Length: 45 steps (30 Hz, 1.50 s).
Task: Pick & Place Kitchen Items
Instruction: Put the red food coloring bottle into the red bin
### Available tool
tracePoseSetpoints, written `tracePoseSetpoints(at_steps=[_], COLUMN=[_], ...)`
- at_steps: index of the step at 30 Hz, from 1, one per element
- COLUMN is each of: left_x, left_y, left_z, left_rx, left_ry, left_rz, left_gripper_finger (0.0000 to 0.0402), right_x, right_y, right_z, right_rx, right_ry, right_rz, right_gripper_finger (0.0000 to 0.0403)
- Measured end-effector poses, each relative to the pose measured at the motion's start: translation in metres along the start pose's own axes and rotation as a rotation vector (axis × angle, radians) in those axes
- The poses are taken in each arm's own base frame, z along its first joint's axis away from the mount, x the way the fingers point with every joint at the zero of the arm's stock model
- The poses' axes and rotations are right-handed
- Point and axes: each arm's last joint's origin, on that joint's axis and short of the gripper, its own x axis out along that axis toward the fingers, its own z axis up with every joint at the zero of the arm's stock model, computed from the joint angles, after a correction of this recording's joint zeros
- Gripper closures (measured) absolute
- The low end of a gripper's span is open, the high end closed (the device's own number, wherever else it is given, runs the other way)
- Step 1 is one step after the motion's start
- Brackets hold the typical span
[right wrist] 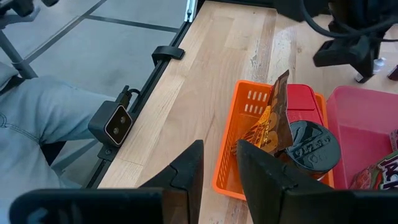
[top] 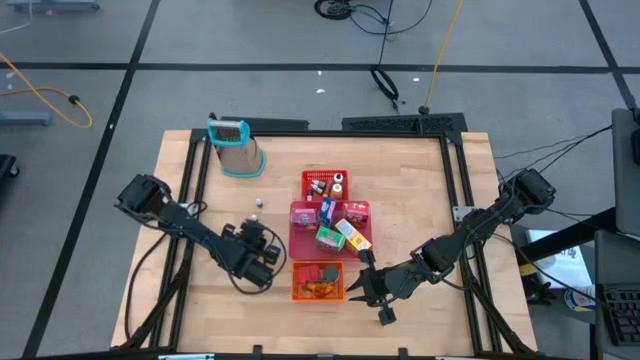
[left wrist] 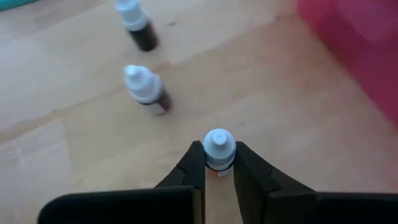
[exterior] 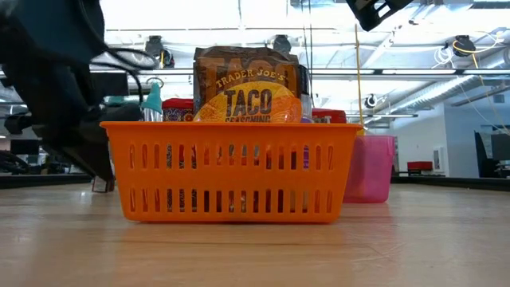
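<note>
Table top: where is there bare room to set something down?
Bare wood lies right of the pink tray out to the table edge, and behind the red basket. It is crowded around the orange basket, flanked by the left gripper and right gripper.

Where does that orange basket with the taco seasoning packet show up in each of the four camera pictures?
High view: the orange basket sits at the table's front edge, just below the pink tray.
Low view: it fills the centre, with the taco seasoning packet sticking up.
Left wrist view: not in it.
Right wrist view: centre-right, just beyond the right gripper.
Shared landmark: the pink tray beside the basket, partly visible in every view.
</note>
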Motion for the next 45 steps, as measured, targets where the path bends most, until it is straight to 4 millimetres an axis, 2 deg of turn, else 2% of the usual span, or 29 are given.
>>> tracePoseSetpoints(at_steps=[7, 15, 25, 34, 39, 45], left_x=[-0.019, -0.044, -0.067, -0.051, -0.038, -0.026], left_y=[-0.018, -0.021, -0.032, -0.05, -0.057, -0.061], left_z=[0.013, 0.043, 0.104, 0.152, 0.175, 0.198], left_rx=[0.062, 0.105, 0.19, 0.339, 0.384, 0.453], left_ry=[-0.045, -0.108, -0.221, -0.281, -0.296, -0.276], left_rz=[-0.062, 0.053, 0.104, 0.052, -0.004, -0.106], left_gripper_finger=[0.0362, 0.0356, 0.0354, 0.0362, 0.0348, 0.0364], right_x=[0.0, 0.0, 0.0, 0.0, 0.0, 0.0], right_y=[0.0, 0.0, 0.0, 0.0, 0.0, 0.0], right_z=[0.0, 0.0, 0.0, 0.0, 0.0, 0.0], right_rx=[0.0, 0.0, 0.0, 0.0, 0.0, 0.0], right_ry=[0.0, 0.0, 0.0, 0.0, 0.0, 0.0], right_rz=[0.0, 0.0, 0.0, 0.0, 0.0, 0.0], right_gripper_finger=[0.0314, 0.0314, 0.0314, 0.0314, 0.0314, 0.0314])
